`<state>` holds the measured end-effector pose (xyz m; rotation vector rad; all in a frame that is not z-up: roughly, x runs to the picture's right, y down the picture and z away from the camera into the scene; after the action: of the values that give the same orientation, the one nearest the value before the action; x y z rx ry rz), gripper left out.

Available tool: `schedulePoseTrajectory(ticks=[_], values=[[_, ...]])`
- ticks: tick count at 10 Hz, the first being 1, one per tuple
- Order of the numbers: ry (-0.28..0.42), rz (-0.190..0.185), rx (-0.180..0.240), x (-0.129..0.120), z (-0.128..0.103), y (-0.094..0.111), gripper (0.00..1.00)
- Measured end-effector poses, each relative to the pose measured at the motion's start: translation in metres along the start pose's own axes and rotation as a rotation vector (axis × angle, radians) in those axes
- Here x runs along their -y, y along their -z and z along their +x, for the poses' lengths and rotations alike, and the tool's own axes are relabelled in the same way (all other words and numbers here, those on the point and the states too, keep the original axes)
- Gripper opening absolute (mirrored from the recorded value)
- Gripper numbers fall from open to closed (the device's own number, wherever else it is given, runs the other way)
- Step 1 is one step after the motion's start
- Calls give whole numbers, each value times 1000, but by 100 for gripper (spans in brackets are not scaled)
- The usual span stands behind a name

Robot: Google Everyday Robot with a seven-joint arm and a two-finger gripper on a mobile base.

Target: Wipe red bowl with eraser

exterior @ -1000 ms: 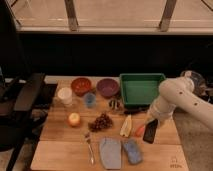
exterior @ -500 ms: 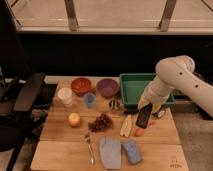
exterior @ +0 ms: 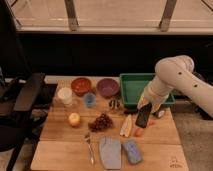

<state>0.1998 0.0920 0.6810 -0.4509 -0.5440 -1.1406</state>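
Observation:
The red bowl (exterior: 81, 85) stands at the back left of the wooden table, next to the purple bowl (exterior: 107, 87). My gripper (exterior: 147, 106) is at the right side of the table, in front of the green tray. It is shut on the top end of the black eraser (exterior: 143, 115), which hangs tilted a little above the table, over the carrot (exterior: 142, 131). The eraser is well to the right of the red bowl, with the purple bowl between them.
A green tray (exterior: 131, 93) stands at the back right. A white cup (exterior: 65, 95), blue cup (exterior: 89, 99), orange fruit (exterior: 74, 119), grapes (exterior: 101, 121), banana (exterior: 127, 126), fork (exterior: 90, 148), grey-blue cloth (exterior: 110, 152) and blue sponge (exterior: 132, 151) lie about. A black chair (exterior: 26, 95) stands at the left.
My gripper has lifted the eraser off the table and carried it up and to the left. The arm has swung up over the tray's right side.

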Motion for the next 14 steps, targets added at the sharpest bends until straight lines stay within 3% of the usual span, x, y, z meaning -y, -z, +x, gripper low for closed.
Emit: schedulePoseTrajectory(ticks=[3, 6, 9, 12, 14], values=[[43, -20, -28, 26, 33, -7, 0], [110, -25, -47, 84, 88, -24, 0], [176, 16, -37, 157, 107, -46, 0], [248, 92, -59, 242, 115, -62, 0], [248, 98, -66, 247, 116, -62, 0]])
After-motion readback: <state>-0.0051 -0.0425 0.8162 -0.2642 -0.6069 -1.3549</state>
